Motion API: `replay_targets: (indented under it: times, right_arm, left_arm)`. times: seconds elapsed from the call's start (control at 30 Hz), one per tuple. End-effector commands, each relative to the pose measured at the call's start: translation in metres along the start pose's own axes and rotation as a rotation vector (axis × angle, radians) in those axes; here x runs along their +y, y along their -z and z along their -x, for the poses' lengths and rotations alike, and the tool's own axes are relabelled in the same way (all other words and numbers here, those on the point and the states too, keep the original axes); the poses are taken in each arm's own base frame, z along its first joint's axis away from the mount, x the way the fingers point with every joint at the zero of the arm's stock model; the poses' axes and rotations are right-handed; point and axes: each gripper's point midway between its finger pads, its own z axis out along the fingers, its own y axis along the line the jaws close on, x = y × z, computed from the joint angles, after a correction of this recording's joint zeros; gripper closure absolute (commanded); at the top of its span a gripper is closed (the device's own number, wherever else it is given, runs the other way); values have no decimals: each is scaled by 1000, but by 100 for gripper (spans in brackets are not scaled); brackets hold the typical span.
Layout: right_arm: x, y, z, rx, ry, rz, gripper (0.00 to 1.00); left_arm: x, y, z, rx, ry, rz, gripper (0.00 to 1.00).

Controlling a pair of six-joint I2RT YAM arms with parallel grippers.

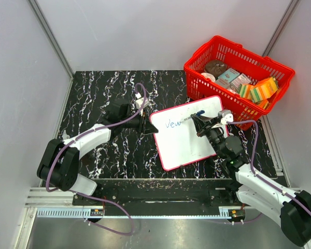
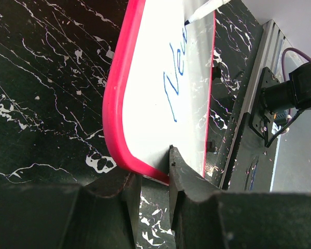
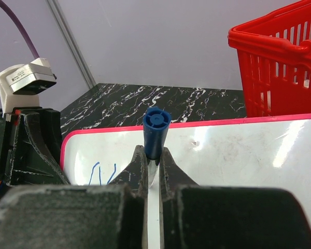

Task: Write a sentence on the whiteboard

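the whiteboard (image 1: pixel 189 136) is propped askew above the black marbled table (image 1: pixel 103 93), its long axis running from the left gripper (image 2: pixel 153 166) toward the red basket (image 1: pixel 238 78). that gripper pinches its left rim, arm stretched low. the right gripper (image 3: pixel 153 158), pressed tight on a blue-capped marker (image 3: pixel 156 129), reaches in from the near right. the tip sits just right of the sentence (image 1: pixel 173 123), so far "new"; blank board lies rightward.

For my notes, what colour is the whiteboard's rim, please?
The whiteboard rim is pinkish red, clearest in left wrist view.

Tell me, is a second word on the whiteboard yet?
No, the whiteboard shows only one blue word, "New", with the marker tip right after it.
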Motion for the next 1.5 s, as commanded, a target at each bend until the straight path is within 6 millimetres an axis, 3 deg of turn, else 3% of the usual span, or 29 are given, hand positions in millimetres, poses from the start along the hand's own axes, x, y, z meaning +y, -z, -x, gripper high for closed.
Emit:
replay_targets:
  times: [0.0,0.4,1.17,1.47]
  right_arm:
    - [1,-4,34,-101,10,-9,100]
    - [8,17,57,-163,12,23,100]
    - [7,54,68,-181,19,29,100]
    - [8,54,67,-168,31,35,100]
  left_arm:
    - [25,-3,-42,127,-125,112,100]
    - [25,-1,-39,122,-133,124,100]
    - [15,12,-21,101,-210,138,100]
    - [15,11,-22,104,-209,137,100]
